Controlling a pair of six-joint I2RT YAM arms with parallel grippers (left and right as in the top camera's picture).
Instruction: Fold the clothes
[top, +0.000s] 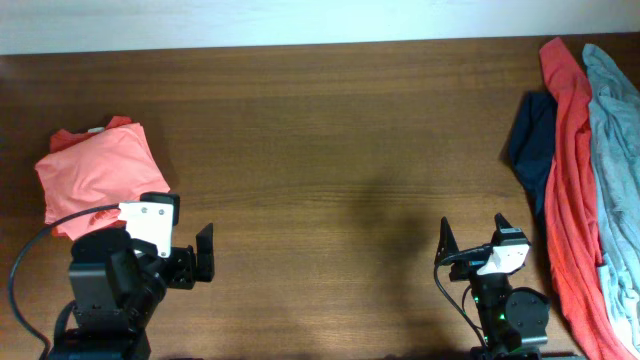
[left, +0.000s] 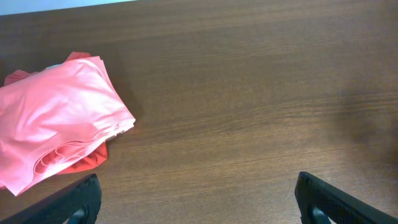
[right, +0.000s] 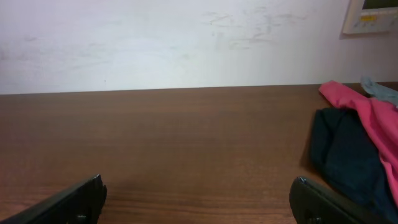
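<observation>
Salmon-pink shirt (top: 95, 175) sat folded at the overhead frame's left, beside my left pincer (left: 198, 198), fingers apart. Right pincer (top: 472, 232) gaped too. Far right lay a coral-red garment (top: 565, 150), navy garment (top: 530, 135) and grey-blue garment (top: 615, 130).

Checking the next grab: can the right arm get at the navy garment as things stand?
Probably yes: the right end effector is open and only bare table lies between it and the navy garment.

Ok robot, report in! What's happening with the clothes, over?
Left gripper open, empty; right gripper open, empty. Pink shirt folded, left side. Pile unfolded, right edge. Nothing in the way.
</observation>
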